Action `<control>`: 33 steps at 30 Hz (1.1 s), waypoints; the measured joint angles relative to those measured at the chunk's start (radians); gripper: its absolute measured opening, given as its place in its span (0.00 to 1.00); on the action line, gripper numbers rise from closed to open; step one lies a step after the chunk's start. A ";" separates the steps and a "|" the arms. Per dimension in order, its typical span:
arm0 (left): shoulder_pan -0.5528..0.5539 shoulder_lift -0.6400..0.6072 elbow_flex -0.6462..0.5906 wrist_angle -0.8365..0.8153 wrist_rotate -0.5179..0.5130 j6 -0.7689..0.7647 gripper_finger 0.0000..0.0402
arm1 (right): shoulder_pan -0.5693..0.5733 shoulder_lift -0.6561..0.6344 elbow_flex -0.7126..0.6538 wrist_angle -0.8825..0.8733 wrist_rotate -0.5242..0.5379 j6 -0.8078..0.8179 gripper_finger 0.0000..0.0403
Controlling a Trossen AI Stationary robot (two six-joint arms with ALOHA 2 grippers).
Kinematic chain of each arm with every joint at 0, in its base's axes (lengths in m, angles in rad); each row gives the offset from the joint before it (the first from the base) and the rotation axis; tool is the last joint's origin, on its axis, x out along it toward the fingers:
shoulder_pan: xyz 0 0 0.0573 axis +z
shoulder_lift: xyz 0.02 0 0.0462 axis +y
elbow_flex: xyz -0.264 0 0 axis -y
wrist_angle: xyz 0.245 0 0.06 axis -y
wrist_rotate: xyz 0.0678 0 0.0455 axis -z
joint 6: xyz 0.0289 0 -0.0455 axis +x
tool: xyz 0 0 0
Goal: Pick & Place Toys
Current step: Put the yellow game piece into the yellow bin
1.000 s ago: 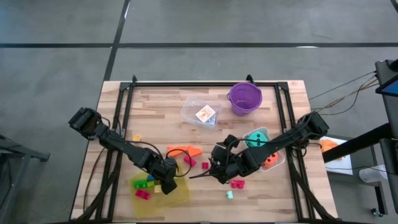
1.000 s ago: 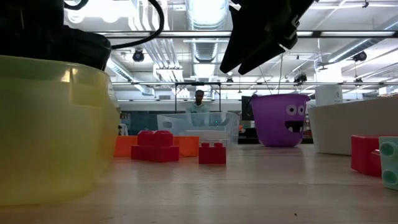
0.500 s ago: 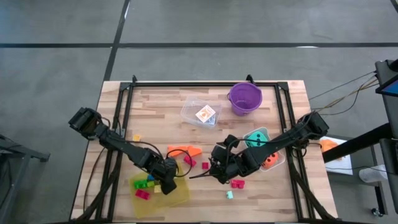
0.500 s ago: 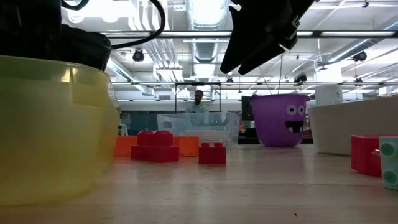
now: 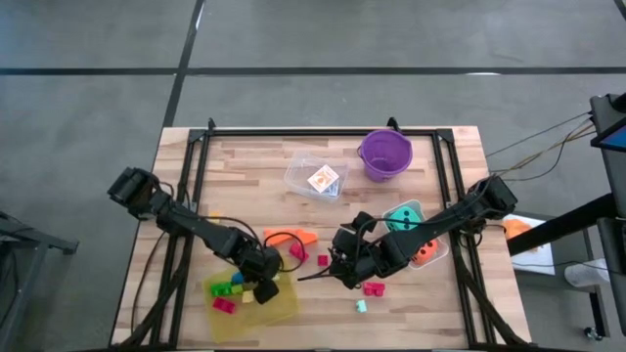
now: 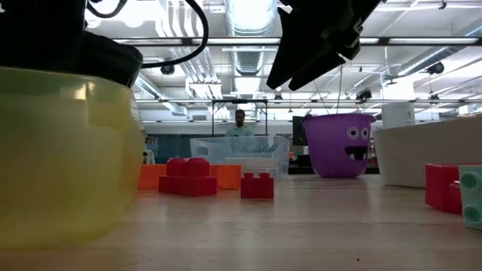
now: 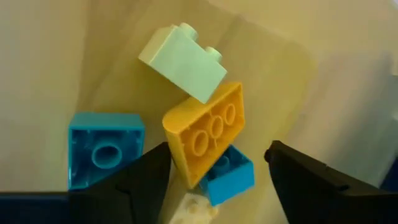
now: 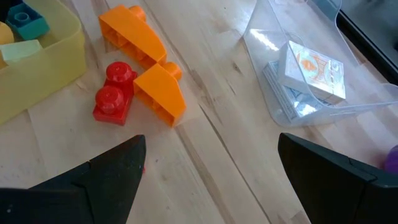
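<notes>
Drop step, by the look of it. Left gripper (image 7: 214,180) above the tray (image 5: 286,307), fingers spread, clasping nothing. Between those fingers, a yellow brick (image 7: 205,134): tilted, leaning on a small blue brick (image 7: 227,174), inside the tray. Beside it, a pale brick (image 7: 183,62) and a bigger blue brick (image 7: 104,149).

To finish well:
- Lift straight up with the jaws wide; no sideways swing, or a finger may clip the tilted yellow brick.
- Clear the tray's rim before turning toward the table.
- Leave the leaning brick alone; probably stable enough.

Right gripper (image 8: 211,155) raised over the table's middle, fingers wide apart, empty. Ahead of it, a red brick (image 8: 113,93) touching an orange wedge (image 8: 160,93), a second wedge (image 8: 134,34) just beside. Likely next pick: come down squarely on one piece only.
</notes>
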State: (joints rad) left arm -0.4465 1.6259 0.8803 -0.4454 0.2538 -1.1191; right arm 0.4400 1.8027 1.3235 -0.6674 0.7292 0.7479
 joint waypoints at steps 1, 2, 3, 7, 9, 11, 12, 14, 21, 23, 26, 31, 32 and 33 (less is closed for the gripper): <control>0.005 -0.003 0.000 -0.001 0.010 0.000 0.67 | 0.000 0.000 0.000 0.000 0.000 0.000 0.89; 0.011 -0.008 0.001 -0.007 0.013 0.001 0.69 | 0.000 0.000 0.000 0.000 0.000 0.000 0.89; 0.014 -0.015 0.006 -0.024 0.013 0.007 0.71 | 0.000 0.000 0.000 0.000 0.000 0.000 0.89; 0.029 -0.049 0.038 -0.101 0.008 0.029 0.77 | 0.000 0.000 0.000 -0.004 -0.005 0.000 0.89; 0.031 -0.063 0.056 -0.145 0.001 0.043 0.79 | 0.000 0.000 0.000 -0.007 -0.005 0.000 0.89; 0.033 -0.077 0.079 -0.182 0.000 0.060 0.80 | 0.000 0.000 0.000 -0.008 -0.005 0.000 0.89; 0.035 -0.083 0.096 -0.216 0.001 0.073 0.80 | 0.000 0.000 0.000 -0.008 -0.005 0.000 0.89; 0.039 -0.090 0.137 -0.305 -0.004 0.106 0.80 | 0.000 0.000 0.000 -0.008 -0.005 -0.003 0.89; 0.088 -0.094 0.326 -0.847 -0.284 0.020 0.80 | 0.000 0.000 0.000 -0.008 -0.007 -0.010 0.89; 0.112 -0.101 0.344 -0.972 -0.375 -0.018 0.80 | 0.000 0.000 0.000 -0.007 -0.016 -0.010 0.89; 0.174 -0.129 0.307 -1.015 -0.397 -0.002 0.80 | 0.000 0.000 0.000 -0.007 -0.034 -0.011 0.89; 0.335 -0.200 0.169 -0.947 -0.364 0.102 0.80 | 0.001 0.000 0.000 -0.005 -0.034 -0.017 0.89; 0.372 -0.215 0.144 -0.946 -0.364 0.119 0.80 | 0.001 0.000 0.000 -0.006 -0.034 -0.019 0.89; 0.409 -0.233 0.119 -0.942 -0.363 0.132 0.80 | 0.001 0.000 0.000 -0.005 -0.034 -0.019 0.89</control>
State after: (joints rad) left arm -0.0376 1.3928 0.9991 -1.3872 -0.1091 -0.9869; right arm 0.4408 1.8027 1.3235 -0.6722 0.6951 0.7290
